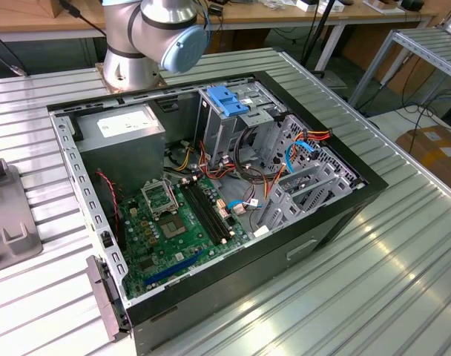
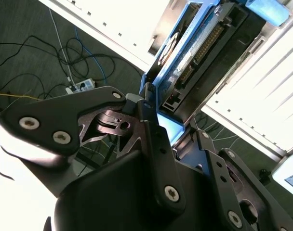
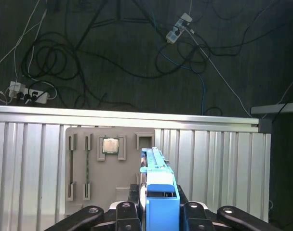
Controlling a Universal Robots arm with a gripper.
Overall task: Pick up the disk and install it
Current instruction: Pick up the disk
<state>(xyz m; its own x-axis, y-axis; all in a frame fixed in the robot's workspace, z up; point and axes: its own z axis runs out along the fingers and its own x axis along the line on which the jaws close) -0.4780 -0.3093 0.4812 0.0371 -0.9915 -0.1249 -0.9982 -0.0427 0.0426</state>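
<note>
Disk (image 3: pixel 158 190) is in the gripper (image 3: pixel 159 211), lifted off the table. In the first wrist view its blue carrier stands out forward from between the two fingers (image 2: pixel 156 144), which are closed on its long sides w/ no gap that I can see. So the pick-up part looks done, and the step in hand is, I judge, carrying the disk for the install.

To do this well, I think:
- hold the clamp force steady, since the plastic frame may slip or bend;
- keep the disk straight in line w/ the fingers;
- go slowly near the PC case (image 1: pixel 314 222) and its drive cage (image 1: pixel 233 133), because the free end reaches out far and would hit first.

The views differ:
- First wrist view gives what lies beyond the disk: a grey parts tray (image 3: pixel 88 187) w/ a square chip (image 3: pixel 110 145) on the ribbed table (image 3: pixel 214 163), then dark floor w/ loose cables (image 3: pixel 50 57).
- Second wrist view gives the close side, i.e. a row of connector pins (image 2: pixel 204 43) on the drive and the finger contact.
- Ext. view gives the open case at centre frame, the motherboard (image 1: pixel 173 222) in its lower left part, a blue bracket (image 1: pixel 229 100) on top of the cage at upper centre, and the arm base (image 1: pixel 151 37) at upper left.
</note>
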